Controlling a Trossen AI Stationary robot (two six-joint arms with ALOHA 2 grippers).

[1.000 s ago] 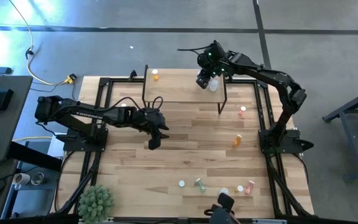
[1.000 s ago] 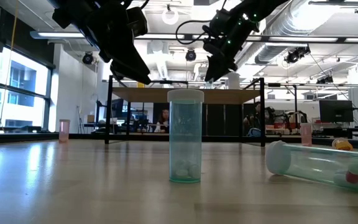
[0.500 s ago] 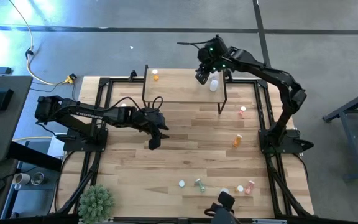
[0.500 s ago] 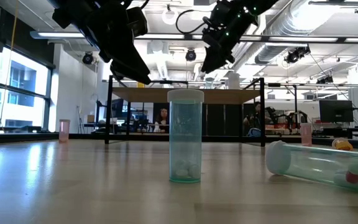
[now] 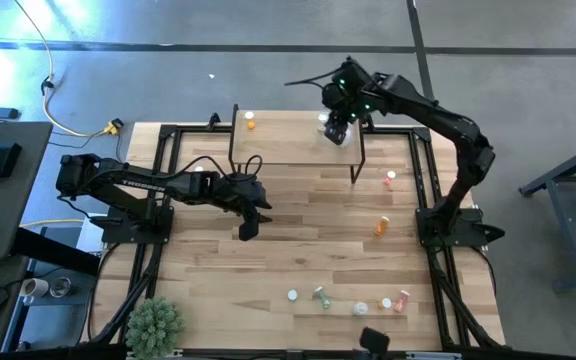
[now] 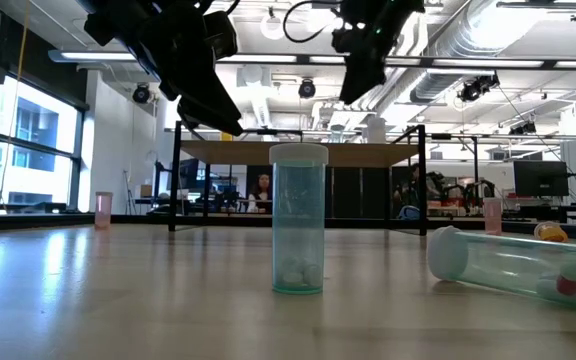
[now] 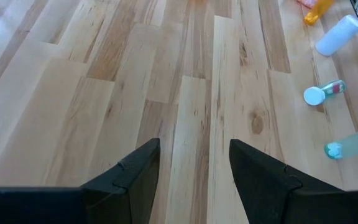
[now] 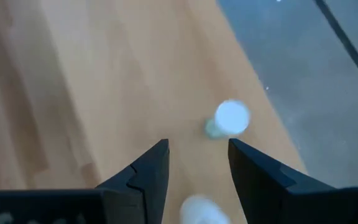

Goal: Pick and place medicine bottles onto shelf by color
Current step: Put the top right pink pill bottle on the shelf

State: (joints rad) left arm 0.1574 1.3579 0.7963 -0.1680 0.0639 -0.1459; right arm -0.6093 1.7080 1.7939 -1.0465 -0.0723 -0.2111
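The shelf point(image 5: 288, 145) stands at the table's far side. On it stand an orange bottle point(image 5: 250, 121) at the left end and a white-capped bottle point(image 5: 322, 118) near the right end, which also shows in the right wrist view point(image 8: 230, 118). My right gripper point(image 5: 336, 130) hangs open above the shelf's right end. Another white cap point(image 8: 197, 211) shows below its fingers, and a pale bottle point(image 6: 375, 128) stands on the shelf in the low view. My left gripper point(image 5: 246, 232) is open and empty over the table's middle.
A pink bottle point(image 5: 390, 180) stands and an orange bottle point(image 5: 382, 226) lies on the table's right side. Several bottles sit near the near edge, among them a green one point(image 5: 321, 295) and a pink one point(image 5: 401, 300). A plant point(image 5: 155, 322) stands at the near left corner.
My right gripper has risen away from the shelf top and shifted a little toward the table's right edge. The pale bottle stays standing on the shelf.
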